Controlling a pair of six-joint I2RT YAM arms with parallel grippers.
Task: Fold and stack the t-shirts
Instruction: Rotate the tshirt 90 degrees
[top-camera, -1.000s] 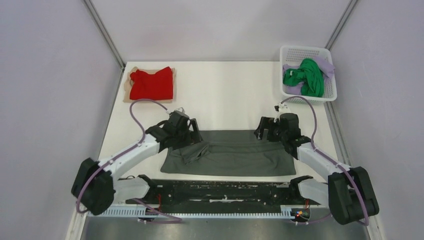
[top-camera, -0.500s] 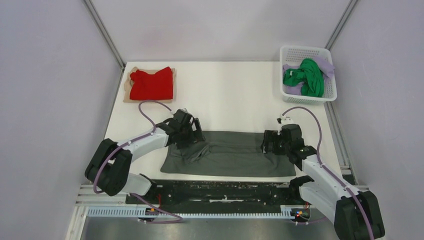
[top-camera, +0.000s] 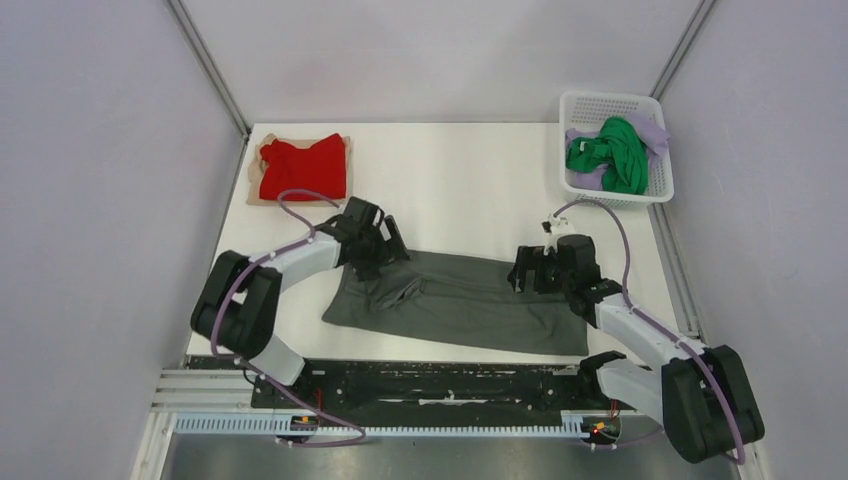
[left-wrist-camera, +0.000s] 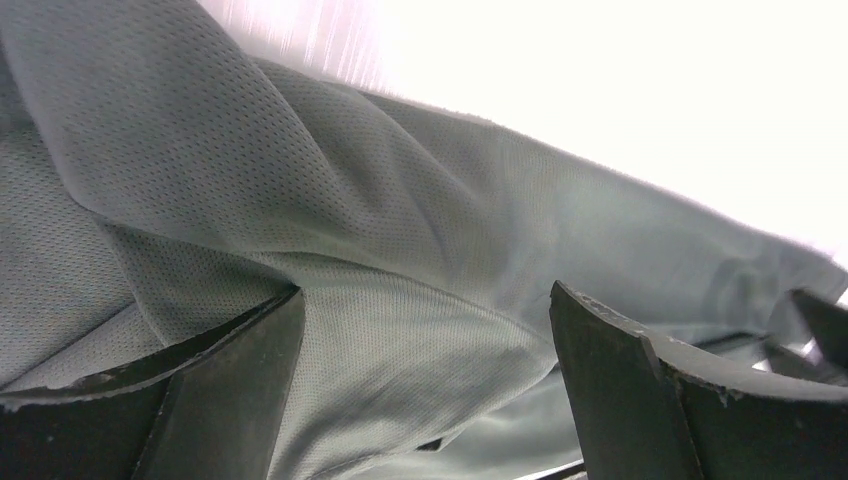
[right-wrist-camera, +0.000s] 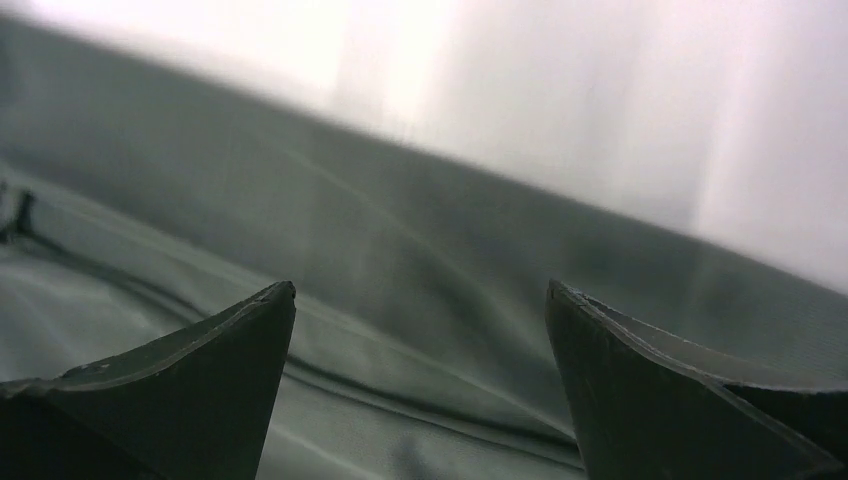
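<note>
a white tabletop (top-camera: 460, 180) stands between plain grey walls (top-camera: 90, 200). the dark grey t-shirt (top-camera: 470, 310) is the biggest thing on it. it lies spread flat in the near middle of the tabletop, a bit slanted, with its left end bunched into folds and its right end smoother. the white mesh basket (top-camera: 612, 199) sits at the far right corner. the red t-shirt (top-camera: 303, 168) lies folded at the far left corner, and a tan piece (top-camera: 254, 180) shows under its left edge; what this is i cannot tell. the green t-shirt (top-camera: 612, 152) is crumpled inside the basket. the lavender t-shirt (top-camera: 652, 130) is under and around it, partly hanging on the basket rim.

the left tool (top-camera: 378, 262) is on the far left part of the dark grey t-shirt. in the left wrist view its fingers (left-wrist-camera: 230, 370) stand wide apart, and wrinkled grey cloth fills the gap. the right tool (top-camera: 530, 272) is at the far right part of the same shirt. its fingers (right-wrist-camera: 200, 370) are wide apart too, low over smooth cloth, not clamped on it.
</note>
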